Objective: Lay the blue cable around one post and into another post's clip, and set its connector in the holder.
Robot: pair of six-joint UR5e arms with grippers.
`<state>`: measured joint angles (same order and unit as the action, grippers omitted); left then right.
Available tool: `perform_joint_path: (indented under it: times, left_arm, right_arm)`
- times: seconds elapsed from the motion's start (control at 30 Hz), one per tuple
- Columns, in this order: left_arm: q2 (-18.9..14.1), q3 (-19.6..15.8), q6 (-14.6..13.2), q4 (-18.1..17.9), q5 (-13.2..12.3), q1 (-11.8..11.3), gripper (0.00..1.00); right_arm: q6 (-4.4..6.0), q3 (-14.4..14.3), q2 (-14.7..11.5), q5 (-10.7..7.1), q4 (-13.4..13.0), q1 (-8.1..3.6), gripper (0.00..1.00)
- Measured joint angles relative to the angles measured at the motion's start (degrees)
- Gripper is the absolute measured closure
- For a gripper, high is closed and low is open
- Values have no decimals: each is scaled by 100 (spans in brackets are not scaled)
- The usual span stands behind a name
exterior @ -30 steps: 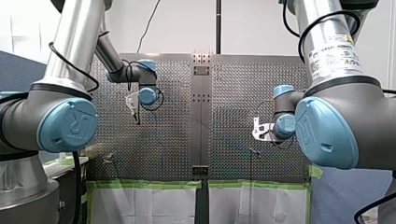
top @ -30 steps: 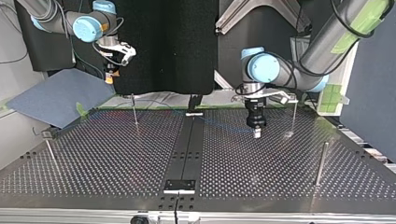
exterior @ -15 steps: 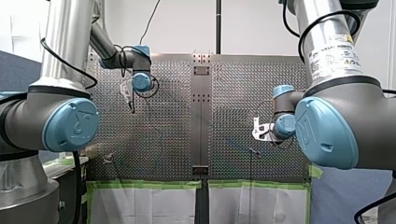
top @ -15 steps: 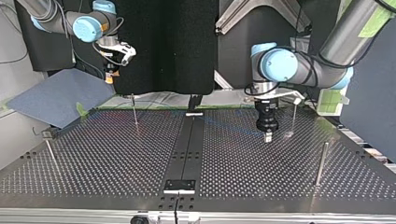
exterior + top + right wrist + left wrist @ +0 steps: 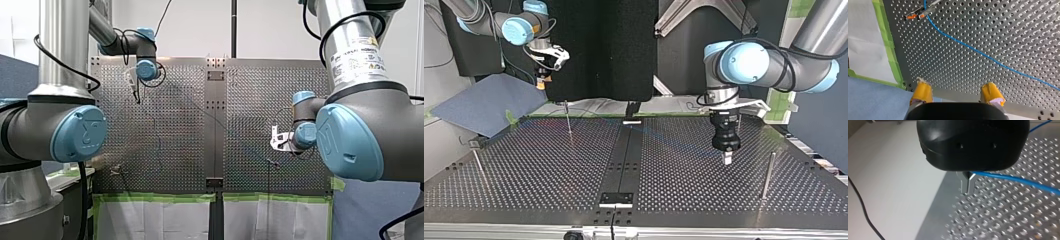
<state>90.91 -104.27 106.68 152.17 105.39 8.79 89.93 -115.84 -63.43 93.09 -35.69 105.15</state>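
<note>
**Perforated table, cable held but not yet routed**

Perforated steel table (image 5: 549, 170) fills the cell, and from where I stand most of the job looks undone. Left arm (image 5: 774, 65) reaches down toward four o'clock in the top view. Right arm (image 5: 489, 20) hangs high at ten o'clock, off the far edge.

Left gripper (image 5: 967, 185), black with metal fingers, is pinched tight on the cable (image 5: 1010, 178), low over the table. The blue line leaves the fingers sideways and runs fairly straight across the holes. Right gripper (image 5: 956, 87) has its yellow pads (image 5: 923, 92) spread wide with nothing between them, and the cable passes over the table ahead of it.

One post (image 5: 766, 175) stands further out at four o'clock, beyond the left gripper, and another post (image 5: 568, 119) stands at nine o'clock. I see no cable bent round either.

Ahead of the right gripper the cable crosses a small metal piece (image 5: 920, 12) with orange marks. Whether that is a clip or the connector, I can't tell. I can't pick out a holder.

My reading is that the cable is gripped and drawn out. The wrap, the clip and the seating of the connector all remain to do.
</note>
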Motion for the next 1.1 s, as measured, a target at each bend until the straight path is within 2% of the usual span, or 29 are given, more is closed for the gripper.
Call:
perform_joint_path:
  times: [0.23,0.37,0.53,0.7,0.9,1.1]
  left_arm:
    - [-310,-171,-168,206,-348,48,96]
    - [-275,-313,-196,256,-521,36,96]
    - [-249,-345,-170,268,-589,-24,96]
    - [-250,-321,-139,270,-557,-87,96]
    - [-251,-226,-137,299,-354,-165,96]
    - [-254,-114,-77,473,-167,-273,96]
  right_arm:
    - [-2,1,0,0,0,-16,2]
    - [-11,2,-2,0,0,-22,2]
    - [-10,2,-6,0,0,-20,2]
    - [-14,0,-8,0,0,-20,2]
    - [-12,1,-9,0,4,-20,2]
    - [-13,-1,-10,0,8,-22,2]
